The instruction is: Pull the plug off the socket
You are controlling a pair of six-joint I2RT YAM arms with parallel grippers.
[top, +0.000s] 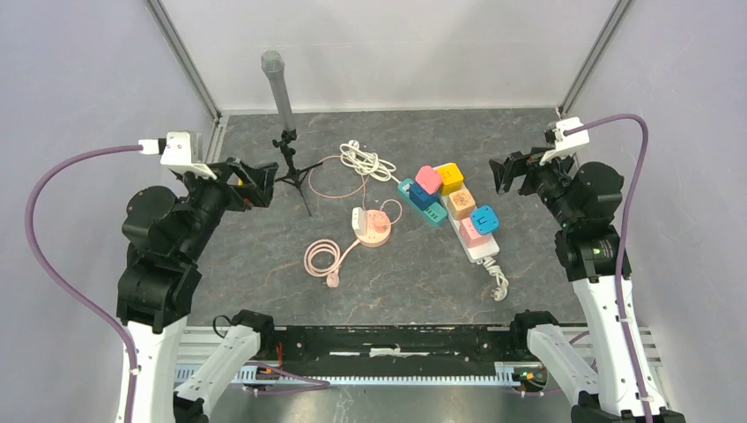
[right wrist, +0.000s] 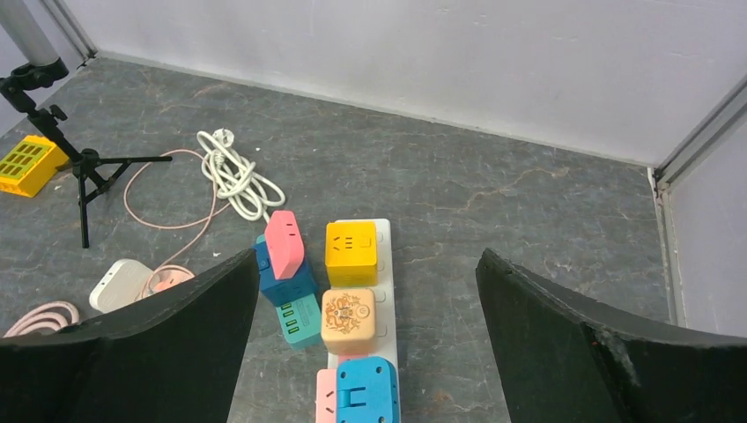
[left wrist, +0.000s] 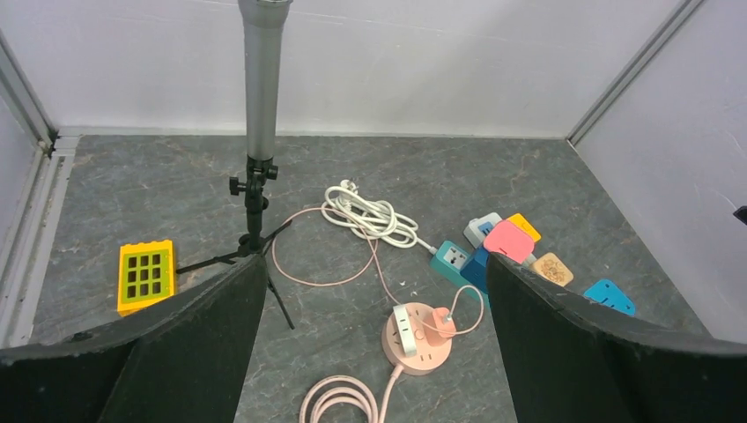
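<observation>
A round pink socket (top: 374,227) lies mid-table with a white adapter (top: 358,218) and a small pink plug (left wrist: 443,324) plugged into it; it also shows in the left wrist view (left wrist: 421,339). A white power strip (top: 480,247) to the right carries a yellow cube (right wrist: 351,253), a beige cube (right wrist: 348,320) and a blue plug (right wrist: 366,392). A teal strip (right wrist: 299,319) beside it carries a dark blue block and a pink adapter (right wrist: 284,244). My left gripper (top: 255,185) is open and empty, raised to the left of the pink socket. My right gripper (top: 506,172) is open and empty, raised to the right of the strip.
A black tripod with a grey tube (top: 286,132) stands at the back left. A yellow block (left wrist: 144,276) lies left of it. A coiled white cable (top: 366,160) lies at the back middle. The pink socket's coiled cord (top: 324,257) lies toward the front. White walls enclose the table.
</observation>
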